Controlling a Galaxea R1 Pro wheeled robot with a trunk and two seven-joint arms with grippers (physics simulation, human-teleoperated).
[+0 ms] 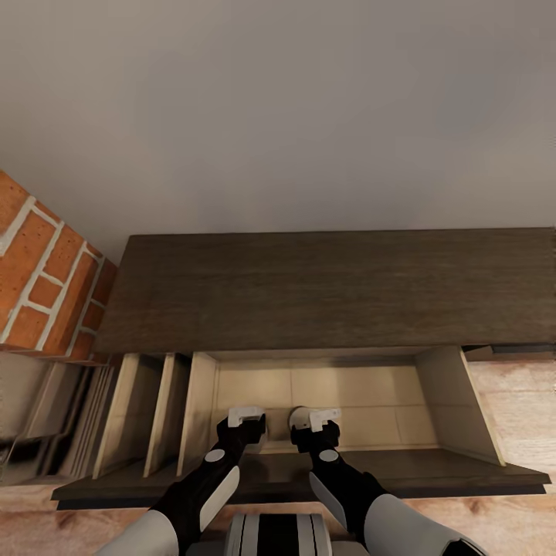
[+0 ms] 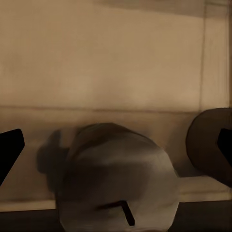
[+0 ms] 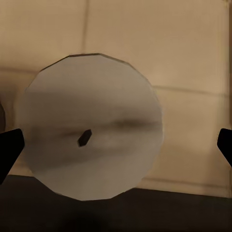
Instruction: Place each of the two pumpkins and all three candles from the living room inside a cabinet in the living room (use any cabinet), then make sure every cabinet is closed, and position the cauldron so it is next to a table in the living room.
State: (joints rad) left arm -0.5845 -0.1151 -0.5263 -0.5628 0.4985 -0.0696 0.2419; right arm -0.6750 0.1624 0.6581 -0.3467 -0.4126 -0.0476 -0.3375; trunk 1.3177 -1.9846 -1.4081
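Note:
The long dark-brown cabinet [image 1: 324, 286] stands against the wall with its front open, showing a pale interior [image 1: 371, 401]. Both my grippers reach inside. The left gripper [image 1: 247, 421] [image 2: 116, 150] is open, with a tan candle [image 2: 116, 183] lying on its side between and just beyond the spread fingertips [image 2: 9, 150]. A darker round shape [image 2: 210, 145] sits beside that candle. The right gripper [image 1: 318, 421] [image 3: 116, 145] is also open, its fingertips [image 3: 224, 145] wide apart, facing the round wick end of a candle [image 3: 92, 128] [image 1: 297, 417] on the cabinet floor.
A red brick fireplace [image 1: 46, 286] flanks the cabinet on the left. Narrow open compartments with upright dividers [image 1: 147, 409] lie left of my arms. The dark front of the pulled-out drawer juts toward me. Wooden floor [image 1: 517, 401] shows at right.

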